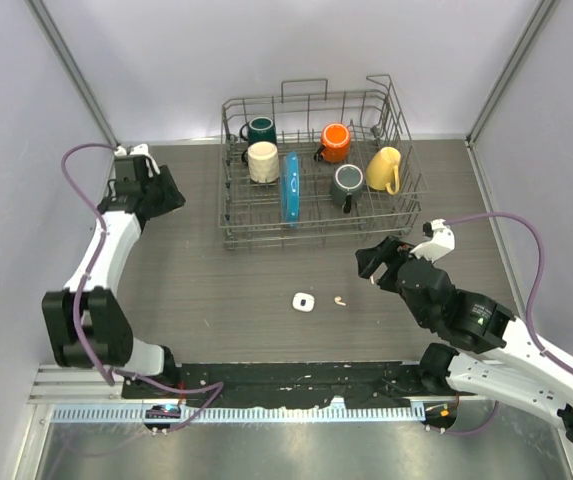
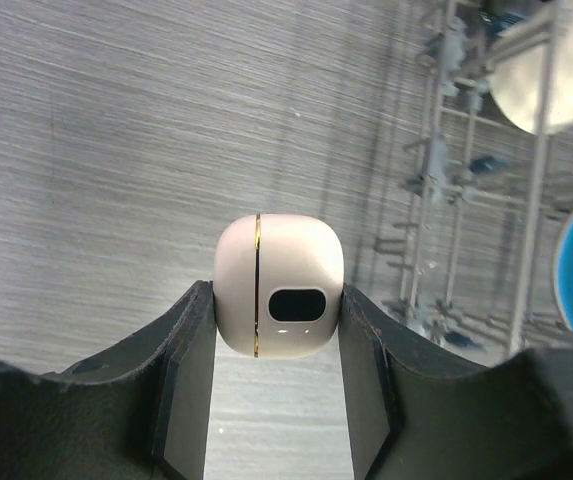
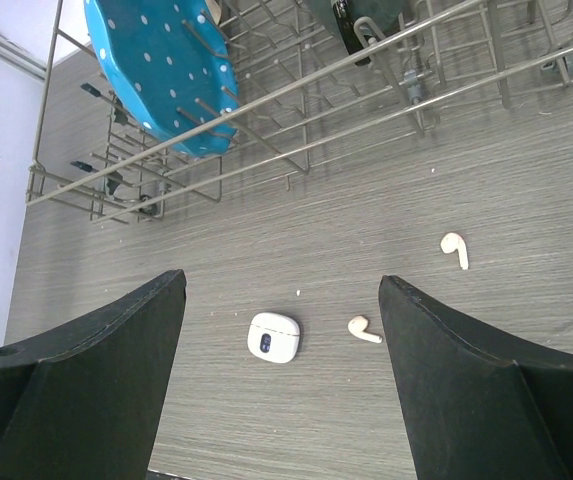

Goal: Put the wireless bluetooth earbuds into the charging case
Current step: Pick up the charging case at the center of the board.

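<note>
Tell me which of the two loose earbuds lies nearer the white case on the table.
The earbud just beside the white case, close to it but not touching. The other earbud lies clearly farther away.

No legible text, label or number anywhere.

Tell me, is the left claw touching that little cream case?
Touching. The left wrist view shows both fingers of the left gripper pressed against the cream case.

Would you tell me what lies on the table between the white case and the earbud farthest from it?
In the right wrist view, a second earbud lies there, slightly off the line and nearer the case; the rest is bare table.
</note>
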